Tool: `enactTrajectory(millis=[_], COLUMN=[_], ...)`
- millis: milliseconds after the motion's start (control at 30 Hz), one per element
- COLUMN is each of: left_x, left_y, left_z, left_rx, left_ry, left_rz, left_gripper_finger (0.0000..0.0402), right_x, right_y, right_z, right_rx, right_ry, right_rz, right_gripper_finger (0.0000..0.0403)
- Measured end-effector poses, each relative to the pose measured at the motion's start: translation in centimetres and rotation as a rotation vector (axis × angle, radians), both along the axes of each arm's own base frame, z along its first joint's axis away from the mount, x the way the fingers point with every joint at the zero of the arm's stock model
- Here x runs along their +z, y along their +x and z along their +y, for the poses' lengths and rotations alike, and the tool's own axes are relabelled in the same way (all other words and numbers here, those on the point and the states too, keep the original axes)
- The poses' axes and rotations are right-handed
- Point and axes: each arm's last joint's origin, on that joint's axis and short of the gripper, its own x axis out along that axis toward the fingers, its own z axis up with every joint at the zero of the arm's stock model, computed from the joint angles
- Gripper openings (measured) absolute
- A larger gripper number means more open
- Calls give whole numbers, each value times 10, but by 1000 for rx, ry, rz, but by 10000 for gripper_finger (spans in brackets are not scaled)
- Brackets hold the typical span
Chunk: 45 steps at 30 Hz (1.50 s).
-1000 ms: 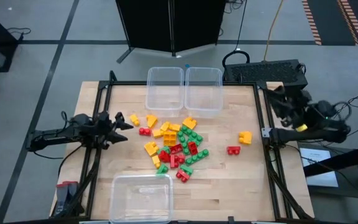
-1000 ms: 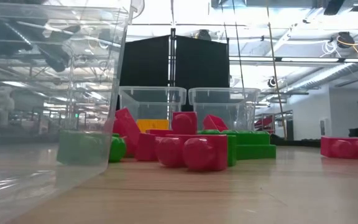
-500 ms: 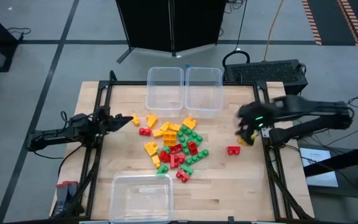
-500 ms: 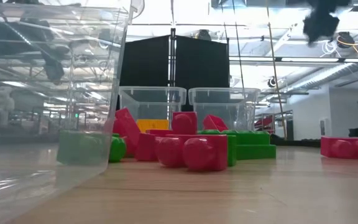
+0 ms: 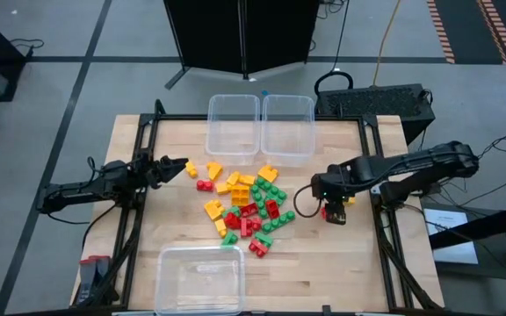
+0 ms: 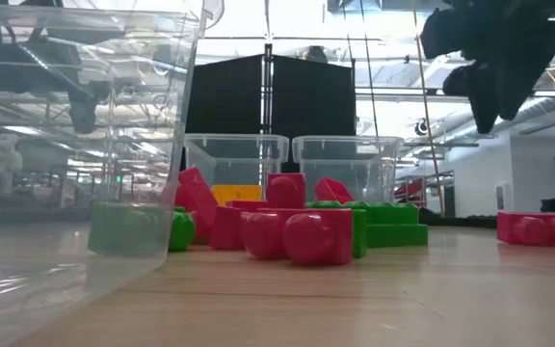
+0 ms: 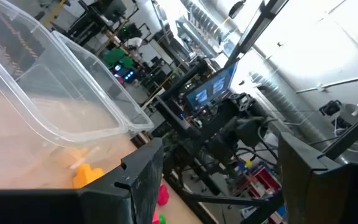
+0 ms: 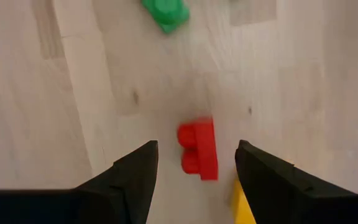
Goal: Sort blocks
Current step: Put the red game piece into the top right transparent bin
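Right pincer [image 5: 332, 211] hangs open over a lone red brick [image 8: 199, 149] near the counter's [image 5: 341, 272] right edge, a yellow brick [image 8: 241, 202] just beside it. The blocks [image 5: 246, 206] lie heaped mid-counter. Left pincer [image 5: 176, 166] waits, spread wide, at the left edge. That brick looks light, rigid, slick: best pinched across its flat long sides.

The right arm reaches in from the table's right side, its gripper [image 5: 332, 213] pointing straight down above the tabletop with the fingers [image 8: 132, 180] spread apart. The left arm is held up at the left edge, its gripper [image 5: 181, 165] open and facing inward.
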Motion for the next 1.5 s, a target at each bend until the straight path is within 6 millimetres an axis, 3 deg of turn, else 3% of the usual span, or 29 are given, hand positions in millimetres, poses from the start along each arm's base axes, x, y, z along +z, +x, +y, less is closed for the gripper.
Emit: enactTrajectory(millis=[233, 533, 700, 1033, 1100, 1233, 1500], left_x=[0, 0, 0, -3, -5, -5, -8], left_y=[0, 0, 0, 1, 1, 1, 2], left_z=[0, -1, -1, -1, -1, -1, 0], left_rx=[0, -18, -21, -22, -23, -23, -17], left_ry=[0, 7, 10, 6, 4, 4, -2], left_rz=[-2, -1, 6, 38, 51, 57, 90], left_gripper_finger=[210, 210, 210, 210, 210, 210, 210], right_x=[-30, -63, -82, -120, -124, -127, -118], right_y=[-7, -15, -24, -40, -41, -38, -27], right_z=[-1, 0, 4, 1, 1, 2, 4], right_rx=[-53, -119, -83, -116, -137, -138, -196], right_ry=[2, 14, 6, -62, -62, -43, -24], right_rz=[54, 68, 90, 101, 115, 120, 79], right_gripper_finger=[218, 312, 322, 279, 247, 142, 137])
